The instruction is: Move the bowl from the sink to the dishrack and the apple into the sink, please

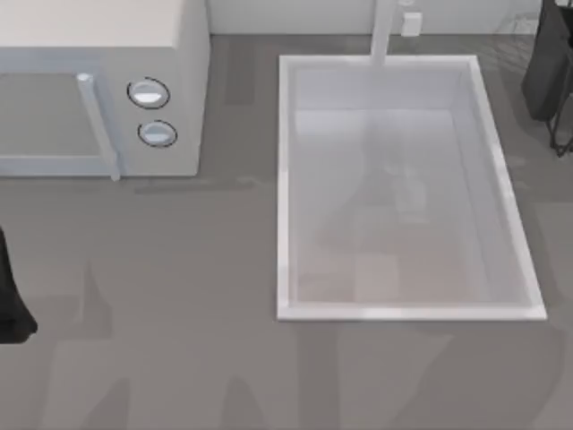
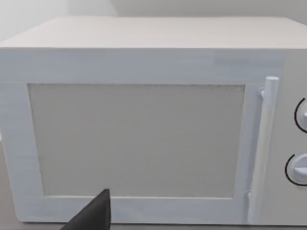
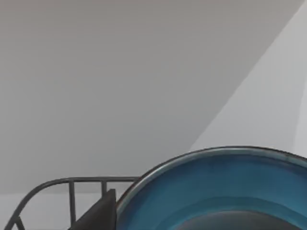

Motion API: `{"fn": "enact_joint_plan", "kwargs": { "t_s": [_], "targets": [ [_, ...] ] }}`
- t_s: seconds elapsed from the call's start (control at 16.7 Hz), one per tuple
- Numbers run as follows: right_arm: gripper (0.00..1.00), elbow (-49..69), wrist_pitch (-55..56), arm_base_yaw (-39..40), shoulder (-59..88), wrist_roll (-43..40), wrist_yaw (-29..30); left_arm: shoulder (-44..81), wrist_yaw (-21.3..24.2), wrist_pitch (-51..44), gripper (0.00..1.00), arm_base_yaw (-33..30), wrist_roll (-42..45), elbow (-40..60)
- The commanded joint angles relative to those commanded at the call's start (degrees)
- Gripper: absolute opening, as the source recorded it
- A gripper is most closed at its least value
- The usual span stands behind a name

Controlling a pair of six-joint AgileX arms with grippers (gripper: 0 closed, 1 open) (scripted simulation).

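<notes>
The white sink [image 1: 285, 179] lies right of centre on the table, its basin bare, with the faucet post [image 1: 383, 31] at its far rim. The blue bowl [image 3: 216, 191] looms close in the right wrist view, rim up, beside the grey wire of the dishrack [image 3: 72, 182]. My right gripper [image 1: 548, 72] is out of the top view. Whether it grips the bowl is hidden. The apple is out of view. My left gripper [image 1: 11, 309] is parked at the table's left edge.
A white microwave [image 1: 98, 90] with two round knobs stands at the far left; its door [image 2: 144, 134] faces the left wrist camera. Bare grey tabletop spreads in front of the microwave and the sink.
</notes>
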Motion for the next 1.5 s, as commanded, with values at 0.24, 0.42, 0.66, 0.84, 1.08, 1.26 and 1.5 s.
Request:
{"fn": "enact_joint_plan", "kwargs": {
  "t_s": [0.24,0.42,0.66,0.84,1.08,1.26,1.5],
  "targets": [
    [1.0,-2.8,-3.2,0.3,-5.7,0.5,0.9,0.0,0.0,0.0,1.0,0.0,0.0,0.0],
    [1.0,-8.4,-8.9,1.0,-15.2,0.8,2.8,0.0,0.0,0.0,1.0,0.0,0.0,0.0],
    [1.0,-19.2,-19.4,2.9,-32.6,0.5,6.5,0.0,0.0,0.0,1.0,0.0,0.0,0.0],
    [1.0,-28.6,-27.9,5.2,-48.1,-0.1,9.3,0.0,0.0,0.0,1.0,0.0,0.0,0.0],
    [1.0,-40.3,-37.2,9.2,-69.9,-0.9,12.3,0.0,0.0,0.0,1.0,0.0,0.0,0.0],
    [1.0,-47.4,-42.1,12.5,-84.8,-1.0,13.8,0.0,0.0,0.0,1.0,0.0,0.0,0.0],
    [1.0,-54.1,-46.1,16.3,-98.6,-1.0,15.4,0.0,0.0,0.0,1.0,0.0,0.0,0.0]
  ]
}}
